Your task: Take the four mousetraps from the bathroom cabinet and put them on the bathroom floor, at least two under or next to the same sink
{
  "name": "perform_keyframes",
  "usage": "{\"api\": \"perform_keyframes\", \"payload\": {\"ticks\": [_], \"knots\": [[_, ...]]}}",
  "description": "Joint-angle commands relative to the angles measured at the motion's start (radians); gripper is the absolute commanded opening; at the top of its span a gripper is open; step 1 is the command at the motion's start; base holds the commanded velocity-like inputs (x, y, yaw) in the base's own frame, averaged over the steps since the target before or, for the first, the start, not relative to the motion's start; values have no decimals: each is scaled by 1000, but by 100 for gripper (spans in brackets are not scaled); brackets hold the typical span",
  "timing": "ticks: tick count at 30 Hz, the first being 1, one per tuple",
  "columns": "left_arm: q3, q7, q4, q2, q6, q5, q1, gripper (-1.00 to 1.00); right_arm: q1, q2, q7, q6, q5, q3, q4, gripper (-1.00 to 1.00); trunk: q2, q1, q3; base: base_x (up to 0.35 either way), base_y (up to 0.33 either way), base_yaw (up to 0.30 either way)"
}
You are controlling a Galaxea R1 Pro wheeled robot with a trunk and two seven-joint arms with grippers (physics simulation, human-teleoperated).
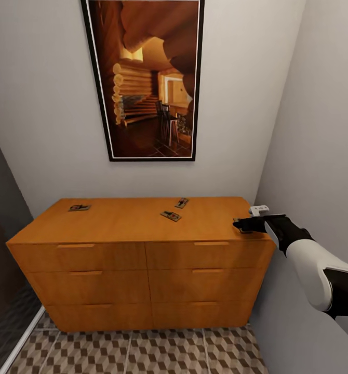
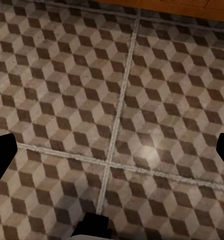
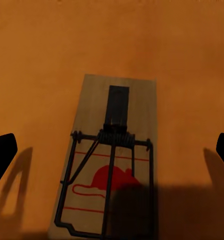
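ahead of you the pale walls [image 1: 49, 104] close in a narrow nook, and a tall framed picture [image 1: 148, 78] of a log interior hangs above the cabinet [image 1: 143, 270], whose orange-brown top and two columns of drawer fronts span most of the nook. below it the bathroom floor [image 1: 143, 353] shows its cube-pattern tiles, and your left wrist view looks straight down on the same tiles [image 2: 112, 100] with pale grout lines crossing. your right arm [image 1: 309, 259] reaches in from the right, white forearm and black wrist, to the cabinet's right front corner. the right claw [image 1: 244, 224] sits low over that corner with its fingers spread wide, holding nothing; in the right wrist view the dark fingertips [image 3: 1, 155] stand far apart on either side of a mousetrap [image 3: 112, 160] lying flat on the wood, red mouse print and wire spring up. the left claw [image 2: 112, 150] is likewise wide open and holding nothing above the tiles. three more mousetraps lie flat on the cabinet top, well apart from your right claw: one near the back left [image 1: 79, 208], one near the middle [image 1: 171, 215], and one just behind it toward the wall [image 1: 182, 202].
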Motion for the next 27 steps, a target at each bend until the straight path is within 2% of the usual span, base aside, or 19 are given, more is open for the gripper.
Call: {"api": "perform_keyframes", "payload": {"ticks": [1, 16, 27], "knots": [[-4, 3, 4, 0, -6, 3, -2, 100, 0, 0, 7, 0, 11, -8, -2, 100, -1, 0, -1, 14, 0, 0], [-4, 3, 4, 0, -6, 3, -2, 100, 5, 1, 8, -18, 11, -10, -2, 100, -1, 0, -1, 6, 0, 0], [-4, 2, 4, 0, -6, 3, -2, 100, 5, 1, 7, -19, 11, -9, -2, 100, -1, 0, -1, 88, 0, 0]]}}
